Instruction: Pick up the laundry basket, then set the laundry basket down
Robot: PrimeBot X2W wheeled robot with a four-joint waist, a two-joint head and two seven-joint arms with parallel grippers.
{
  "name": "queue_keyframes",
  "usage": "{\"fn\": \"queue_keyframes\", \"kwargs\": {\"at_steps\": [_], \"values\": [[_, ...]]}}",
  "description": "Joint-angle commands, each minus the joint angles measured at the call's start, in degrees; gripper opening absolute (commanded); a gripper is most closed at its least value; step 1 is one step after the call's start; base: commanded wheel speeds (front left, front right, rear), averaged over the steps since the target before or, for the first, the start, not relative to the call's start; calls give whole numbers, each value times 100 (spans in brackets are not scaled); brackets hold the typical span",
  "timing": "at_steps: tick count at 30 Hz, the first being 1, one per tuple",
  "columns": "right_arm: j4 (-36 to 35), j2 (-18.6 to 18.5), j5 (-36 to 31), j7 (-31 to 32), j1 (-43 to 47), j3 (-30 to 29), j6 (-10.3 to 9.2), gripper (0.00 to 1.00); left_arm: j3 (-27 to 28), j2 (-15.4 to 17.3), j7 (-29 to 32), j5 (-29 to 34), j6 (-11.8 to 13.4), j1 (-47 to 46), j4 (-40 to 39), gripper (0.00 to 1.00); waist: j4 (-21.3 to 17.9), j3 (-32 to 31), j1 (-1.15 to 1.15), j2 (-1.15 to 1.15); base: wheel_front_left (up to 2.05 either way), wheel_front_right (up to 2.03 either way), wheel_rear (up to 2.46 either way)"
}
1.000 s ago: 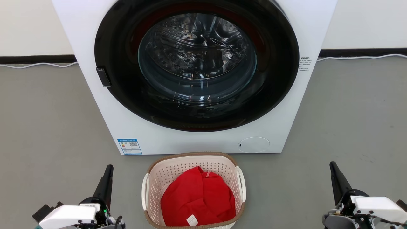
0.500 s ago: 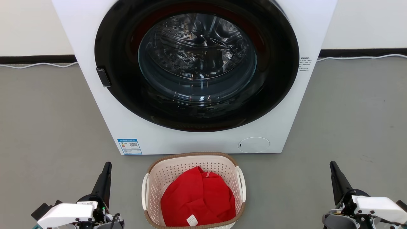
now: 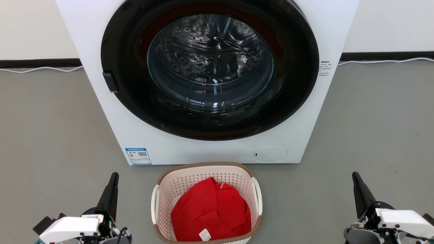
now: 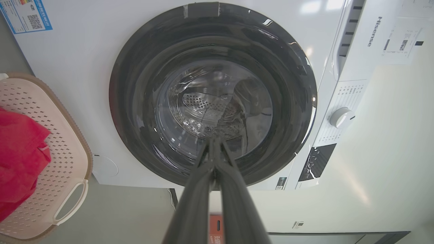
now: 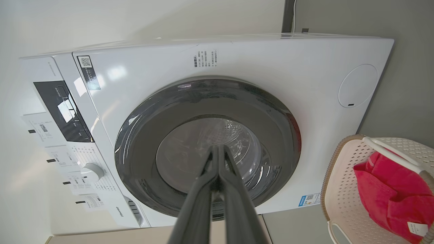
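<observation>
The laundry basket (image 3: 176,184), cream-white with a brown rim, stands on the grey floor just in front of the washing machine, holding a red garment (image 3: 210,210). It also shows at the left edge of the left wrist view (image 4: 64,152) and at the lower right of the right wrist view (image 5: 342,189). My left gripper (image 3: 114,178) is shut and empty, to the left of the basket and apart from it. My right gripper (image 3: 355,177) is shut and empty, well off to the basket's right. In both wrist views the fingertips (image 4: 213,140) (image 5: 217,149) meet.
A white front-loading washing machine (image 3: 210,149) with a closed dark round door (image 3: 210,67) stands right behind the basket. A white cable (image 3: 40,68) runs along the wall's dark baseboard. Grey floor spreads on both sides.
My left gripper has shifted slightly left and up the view since a second ago. The basket, the garment and the right gripper have stayed put.
</observation>
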Motion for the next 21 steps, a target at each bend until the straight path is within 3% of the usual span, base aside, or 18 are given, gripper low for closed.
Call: {"fn": "queue_keyframes", "kwargs": {"at_steps": [1,21], "values": [[-171,-43,-1,67,-324,90,42,0,177,37,19,26,-41,-302,-124,0,0,0,0,0,0,0,0],[-169,-20,-28,93,-327,57,42,0,213,12,48,56,-41,-305,-122,0,0,0,0,0,0,0,0]]}}
